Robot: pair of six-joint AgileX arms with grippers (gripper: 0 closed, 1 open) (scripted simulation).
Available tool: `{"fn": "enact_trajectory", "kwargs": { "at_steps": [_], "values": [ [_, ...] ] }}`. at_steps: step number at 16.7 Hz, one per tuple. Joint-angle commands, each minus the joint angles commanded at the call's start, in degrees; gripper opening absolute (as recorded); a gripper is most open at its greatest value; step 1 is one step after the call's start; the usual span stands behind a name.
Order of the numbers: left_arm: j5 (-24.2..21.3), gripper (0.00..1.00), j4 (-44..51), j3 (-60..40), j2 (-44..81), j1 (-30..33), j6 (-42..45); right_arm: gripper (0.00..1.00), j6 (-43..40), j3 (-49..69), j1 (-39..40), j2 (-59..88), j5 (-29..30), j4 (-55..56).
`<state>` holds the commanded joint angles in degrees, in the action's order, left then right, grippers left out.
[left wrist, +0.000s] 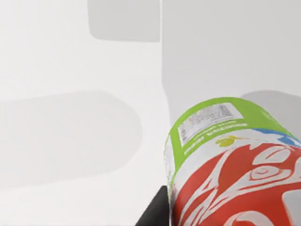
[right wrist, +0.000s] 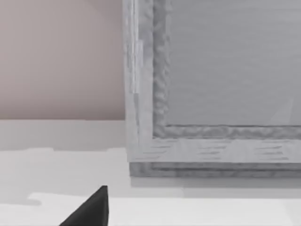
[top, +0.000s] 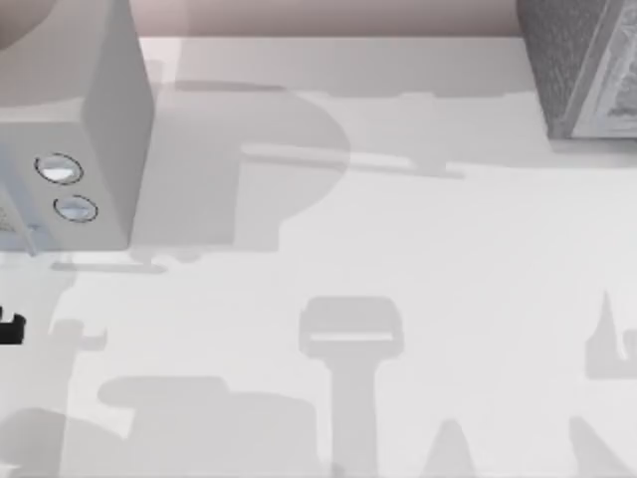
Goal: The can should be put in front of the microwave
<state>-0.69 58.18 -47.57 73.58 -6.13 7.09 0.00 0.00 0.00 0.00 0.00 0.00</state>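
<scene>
The can (left wrist: 225, 165) — lime-green and red — is seen close against the left claw (top: 10, 327), at the bench's (top: 448, 259) left edge; whether it is gripped cannot be told. Farther back, the microwave (top: 80, 119) is seen at far left.

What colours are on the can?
The can is lime green with a red-and-white swirl, seen best in the left wrist view.
</scene>
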Motion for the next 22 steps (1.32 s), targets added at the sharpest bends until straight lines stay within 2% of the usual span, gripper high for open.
{"fn": "enact_trajectory", "kwargs": {
  "at_steps": [10,22],
  "values": [
    [0.0,0.98,0.0,0.0,0.0,0.0,0.0,1.00,0.0,0.0,0.0,0.0,0.0,0.0],
    [0.0,1.00,2.4,-2.3,-0.2,0.1,0.0,1.00,0.0,0.0,0.0,0.0,0.0,0.0]
  ]
}}
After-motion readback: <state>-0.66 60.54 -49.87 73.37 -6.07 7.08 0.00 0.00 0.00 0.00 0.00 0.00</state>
